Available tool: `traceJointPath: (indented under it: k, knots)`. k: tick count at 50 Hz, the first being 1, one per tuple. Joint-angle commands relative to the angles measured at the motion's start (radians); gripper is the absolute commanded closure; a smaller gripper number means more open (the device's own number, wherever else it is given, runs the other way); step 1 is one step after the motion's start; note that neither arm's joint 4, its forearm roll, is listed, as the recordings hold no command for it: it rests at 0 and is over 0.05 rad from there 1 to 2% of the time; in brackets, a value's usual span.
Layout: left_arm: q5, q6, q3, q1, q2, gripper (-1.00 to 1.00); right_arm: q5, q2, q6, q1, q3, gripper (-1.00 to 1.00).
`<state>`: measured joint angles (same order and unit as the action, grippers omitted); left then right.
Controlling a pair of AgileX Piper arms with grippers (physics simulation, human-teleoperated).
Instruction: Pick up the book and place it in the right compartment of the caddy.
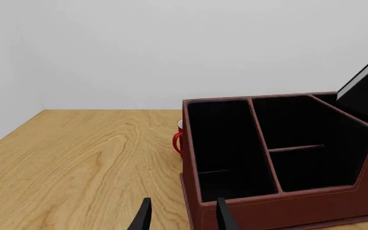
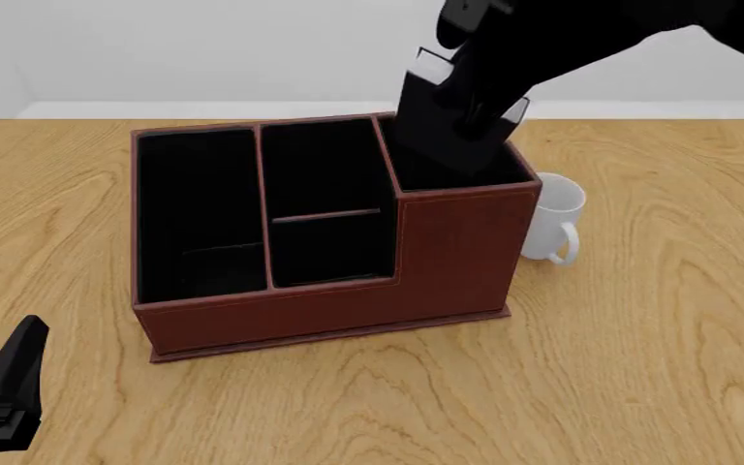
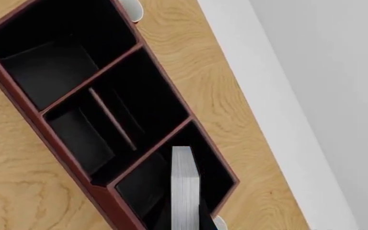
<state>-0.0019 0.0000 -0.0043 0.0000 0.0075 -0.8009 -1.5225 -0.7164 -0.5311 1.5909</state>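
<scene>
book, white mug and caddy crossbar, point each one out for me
book (image 3: 185, 191), right wrist view, on its white page edges
white mug (image 2: 561, 215), front view, on its side wall
crossbar (image 2: 326, 215), front view, on the bar's middle

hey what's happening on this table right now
The right arm's claw is holding a black book tilted, with its lower end inside the right compartment of the reddish-brown caddy. The book still sticks out above the walls and has not been let go. The left claw sits low near the caddy's front corner, open and empty. A white mug stands just right of the caddy, and a red mug handle peeks out behind the caddy in the left wrist view.
</scene>
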Motion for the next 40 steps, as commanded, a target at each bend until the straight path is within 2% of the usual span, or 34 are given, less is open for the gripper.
traceJointPath:
  k: [1, 10, 40]
  knots:
    - [0.0, 0.0, 0.0, 0.0, 0.0, -1.0, 0.026, -0.009, 0.033, 0.004, -0.005, 1.0]
    - [0.0, 0.0, 0.0, 0.0, 0.0, -1.0, 0.023, -0.03, 0.036, 0.013, 0.013, 1.0]
    - [0.0, 0.0, 0.0, 0.0, 0.0, -1.0, 0.086, -0.072, 0.062, 0.02, -0.038, 1.0]
